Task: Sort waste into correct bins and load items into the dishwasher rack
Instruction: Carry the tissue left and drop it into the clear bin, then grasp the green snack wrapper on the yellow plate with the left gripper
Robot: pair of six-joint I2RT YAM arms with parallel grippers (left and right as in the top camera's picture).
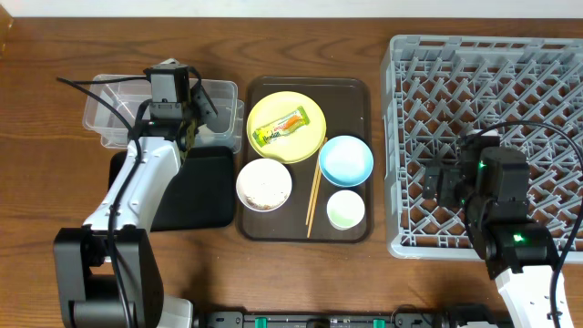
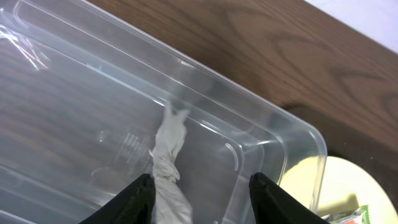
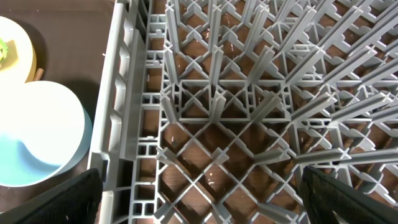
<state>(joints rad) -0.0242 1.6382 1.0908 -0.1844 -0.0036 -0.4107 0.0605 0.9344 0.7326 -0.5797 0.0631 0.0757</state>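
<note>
My left gripper hangs open over the clear tub. In the left wrist view a crumpled white tissue lies in the tub, between the open fingers and close to the left one. The green-and-orange wrapper lies on the yellow plate. The white bowl holds rice scraps. The light-blue bowl, pale cup and chopsticks lie beside them. My right gripper is wide open and empty over the grey rack, near its left wall.
The plate, bowls, cup and chopsticks sit on a brown serving tray at the centre. The black tray lies in front of the clear tub, partly under my left arm. The blue bowl shows just outside the rack wall.
</note>
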